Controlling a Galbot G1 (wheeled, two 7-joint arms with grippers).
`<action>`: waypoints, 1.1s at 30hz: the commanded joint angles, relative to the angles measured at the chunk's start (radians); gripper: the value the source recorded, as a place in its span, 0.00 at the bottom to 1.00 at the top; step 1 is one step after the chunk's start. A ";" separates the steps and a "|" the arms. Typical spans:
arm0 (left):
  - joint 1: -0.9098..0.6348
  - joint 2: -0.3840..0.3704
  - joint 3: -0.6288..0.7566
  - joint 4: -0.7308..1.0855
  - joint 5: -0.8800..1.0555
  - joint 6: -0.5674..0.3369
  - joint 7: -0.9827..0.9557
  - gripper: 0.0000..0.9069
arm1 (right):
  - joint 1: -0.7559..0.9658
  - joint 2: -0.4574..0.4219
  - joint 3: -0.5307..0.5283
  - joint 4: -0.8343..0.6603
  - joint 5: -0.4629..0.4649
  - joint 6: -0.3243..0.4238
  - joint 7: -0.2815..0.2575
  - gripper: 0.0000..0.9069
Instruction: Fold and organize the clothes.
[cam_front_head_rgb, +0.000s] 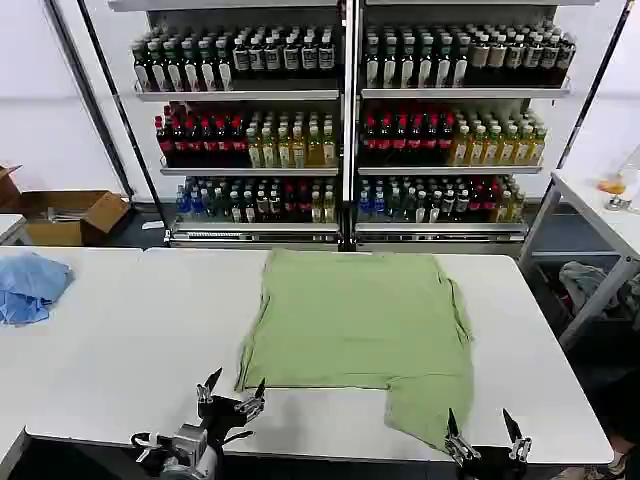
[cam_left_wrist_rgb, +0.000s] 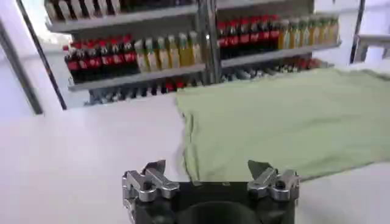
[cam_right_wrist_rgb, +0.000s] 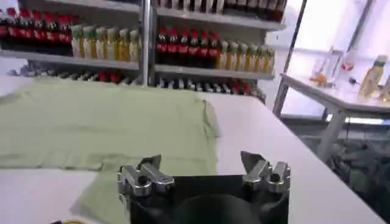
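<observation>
The light green shirt (cam_front_head_rgb: 355, 320) lies spread flat on the white table (cam_front_head_rgb: 130, 340), plain side up, with one part (cam_front_head_rgb: 425, 405) trailing toward the near right edge. It also shows ahead in the left wrist view (cam_left_wrist_rgb: 286, 122) and in the right wrist view (cam_right_wrist_rgb: 103, 122). My left gripper (cam_front_head_rgb: 231, 386) hovers open at the table's near edge, just short of the shirt's near left corner. At the near right edge, my right gripper (cam_front_head_rgb: 484, 425) is open beside the trailing part. Nothing sits between either pair of fingers (cam_left_wrist_rgb: 155, 173) (cam_right_wrist_rgb: 149, 167).
A light blue cloth (cam_front_head_rgb: 28, 285) lies at the table's far left. Shelves of bottles (cam_front_head_rgb: 345, 120) stand behind the table. A cardboard box (cam_front_head_rgb: 70, 215) sits on the floor at left, and a second white table (cam_front_head_rgb: 605, 215) stands at right with a garment heap (cam_front_head_rgb: 590, 285) under it.
</observation>
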 joint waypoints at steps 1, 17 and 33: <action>-0.118 0.031 0.017 0.097 -0.052 0.099 -0.003 1.00 | 0.032 0.005 -0.012 -0.060 0.020 -0.027 0.006 1.00; -0.056 0.052 0.018 0.048 -0.074 0.080 0.022 0.02 | 0.071 0.041 -0.048 -0.146 0.139 -0.140 0.020 0.00; 0.005 0.056 0.011 -0.032 -0.134 0.053 0.042 0.02 | -0.010 0.033 -0.021 -0.036 0.129 -0.064 -0.014 0.00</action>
